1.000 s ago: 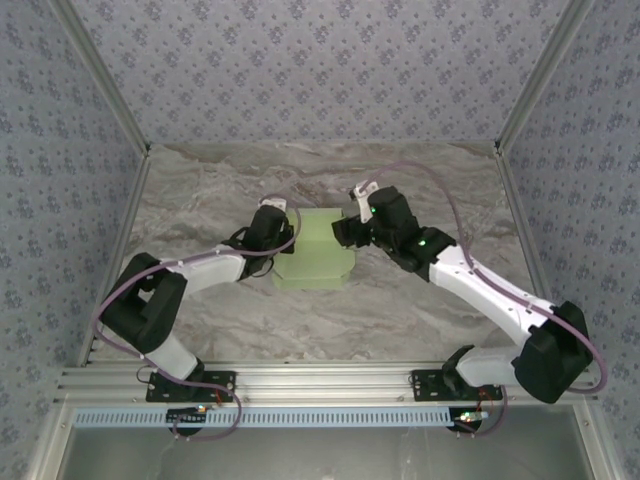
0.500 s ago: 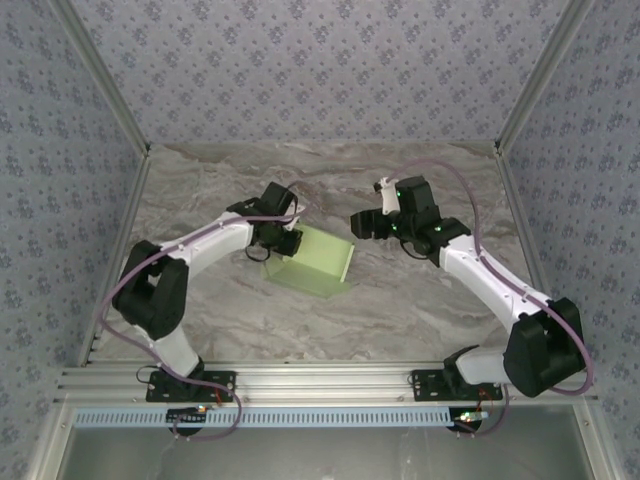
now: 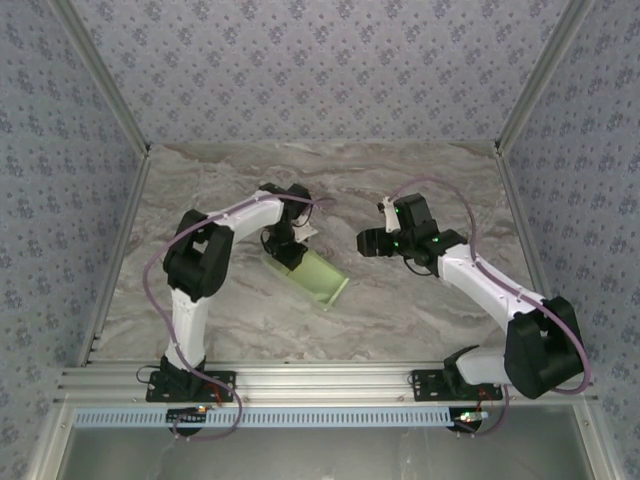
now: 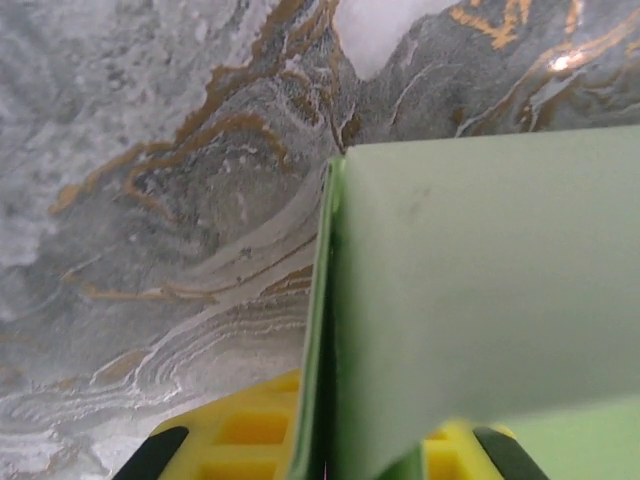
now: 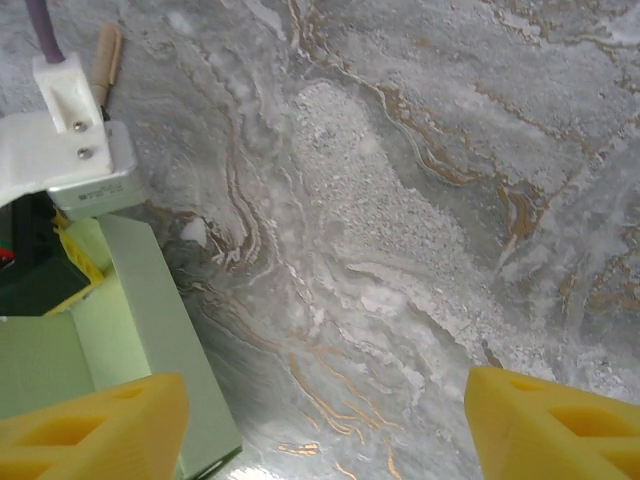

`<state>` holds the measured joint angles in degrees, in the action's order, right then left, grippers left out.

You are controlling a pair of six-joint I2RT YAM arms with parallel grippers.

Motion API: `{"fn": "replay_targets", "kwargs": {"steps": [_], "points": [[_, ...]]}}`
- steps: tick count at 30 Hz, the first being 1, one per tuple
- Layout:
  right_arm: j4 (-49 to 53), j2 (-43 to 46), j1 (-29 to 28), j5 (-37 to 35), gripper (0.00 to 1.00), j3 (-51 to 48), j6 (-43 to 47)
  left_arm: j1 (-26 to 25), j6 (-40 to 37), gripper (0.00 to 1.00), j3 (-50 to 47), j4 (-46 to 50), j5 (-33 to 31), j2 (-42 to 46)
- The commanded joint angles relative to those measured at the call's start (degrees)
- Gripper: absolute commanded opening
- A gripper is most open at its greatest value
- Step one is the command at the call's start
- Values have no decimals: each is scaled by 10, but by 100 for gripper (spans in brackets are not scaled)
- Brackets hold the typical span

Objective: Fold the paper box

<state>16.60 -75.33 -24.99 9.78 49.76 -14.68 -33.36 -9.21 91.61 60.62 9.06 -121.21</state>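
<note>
The paper box (image 3: 316, 279) lies diagonally on the marble table (image 3: 430, 315), the left gripper (image 3: 289, 250) clamped on its far end; the right gripper (image 3: 366, 243) stands apart.

Grey marble-pattern table (image 3: 420, 310); tan stick (image 5: 105, 52) lying on it; paper box (image 3: 315, 275) tilted mid-table.

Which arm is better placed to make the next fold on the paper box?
Probably right: the right pincer hangs open beside the paper box, while the left pincer is shut on it.
</note>
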Motion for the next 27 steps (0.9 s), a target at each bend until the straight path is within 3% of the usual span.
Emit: {"fn": "replay_targets", "kwargs": {"steps": [1,15,24,27], "points": [[15,14,4,-18,75,-16,-9,1,-36,14,65,75,12,-32],[15,16,16,-25,75,-49,-5,-8,-50,43,270,145,37,-125],[0,17,15,-18,75,-57,-11,-3,-56,53,383,161,56,-114],[-6,15,14,-14,75,-55,-10,12,-33,54,370,117,54,-68]]}}
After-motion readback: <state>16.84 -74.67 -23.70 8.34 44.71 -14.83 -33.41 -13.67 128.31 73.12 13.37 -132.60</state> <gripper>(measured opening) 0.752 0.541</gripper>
